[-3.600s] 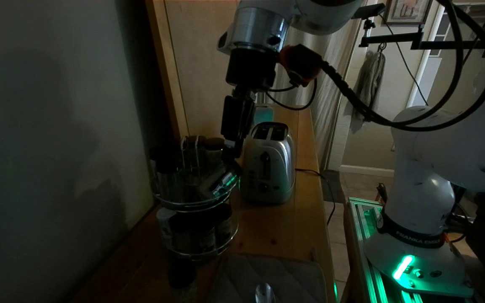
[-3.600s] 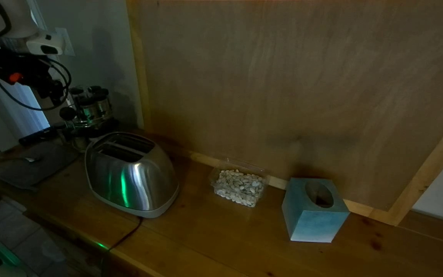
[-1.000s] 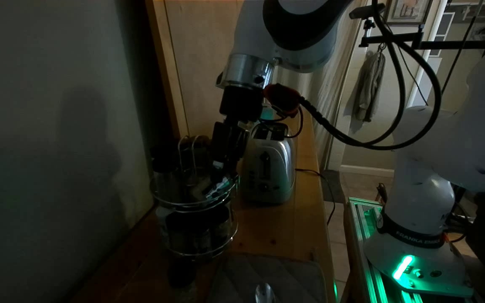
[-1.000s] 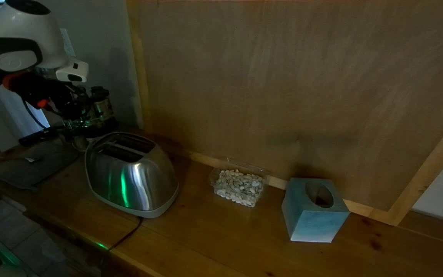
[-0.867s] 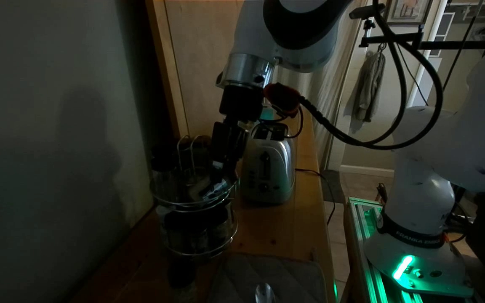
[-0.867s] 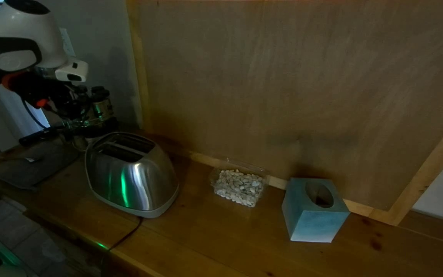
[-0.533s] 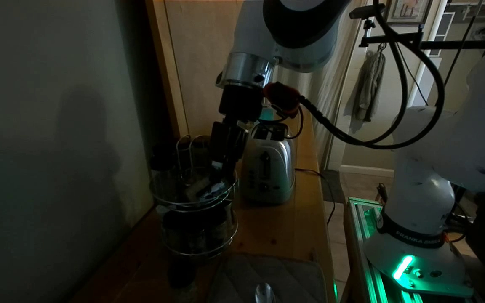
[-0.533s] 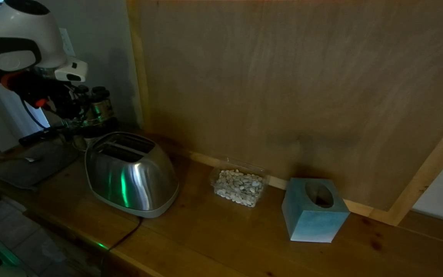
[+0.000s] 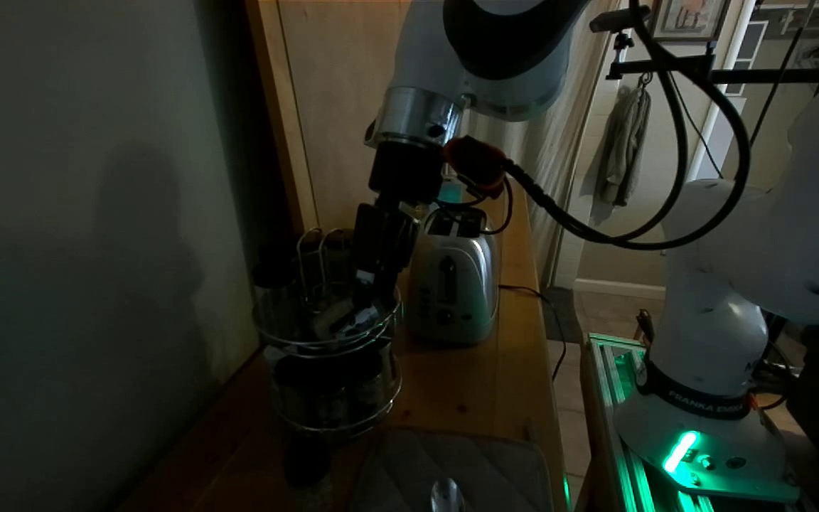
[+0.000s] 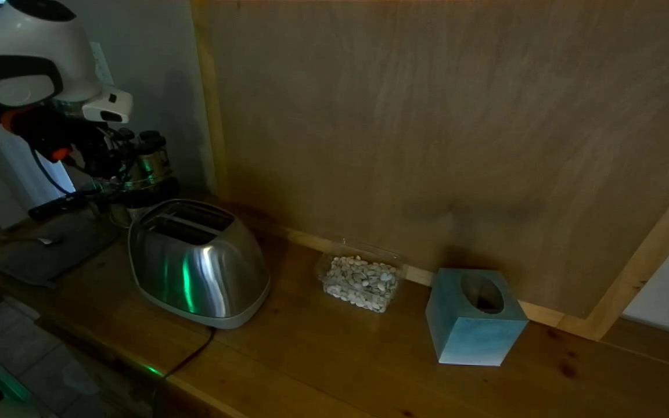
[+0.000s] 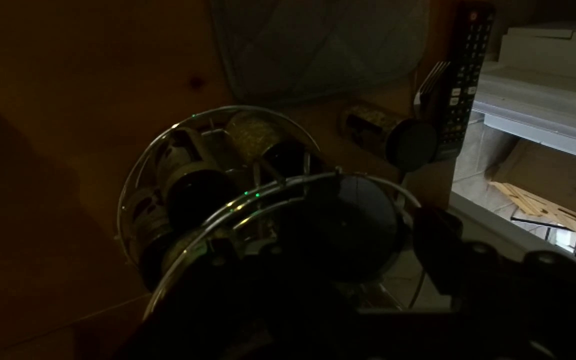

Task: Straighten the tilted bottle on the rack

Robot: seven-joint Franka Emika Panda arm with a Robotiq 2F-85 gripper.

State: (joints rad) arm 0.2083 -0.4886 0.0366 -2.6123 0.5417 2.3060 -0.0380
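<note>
The rack (image 9: 313,346) stands by the wall, jars on both tiers; its wire rim also shows in the wrist view (image 11: 228,206). The tilted bottle (image 9: 335,318) leans on the upper tier, its base toward the wall side and its top at my gripper (image 9: 374,302). In the wrist view its round black lid (image 11: 363,215) lies between the fingers of my gripper (image 11: 360,245). A narrow gap shows between lid and right finger; the left finger is too dark to make out well. My gripper (image 10: 115,168) hides part of the rack in an exterior view.
The silver toaster (image 9: 452,284) stands close beside the rack. A jar (image 11: 383,132) stands outside the rack, near a quilted mat (image 9: 459,462), a spoon (image 9: 446,494), a fork (image 11: 430,85) and a remote (image 11: 463,85). A pebble box (image 10: 362,281) and tissue box (image 10: 477,319) are farther off.
My gripper came down to the bottle between the oldest frames and one second ago. Since then, the gripper, the bottle's lower end and the rack's wire loops and jars shifted slightly toward the wall.
</note>
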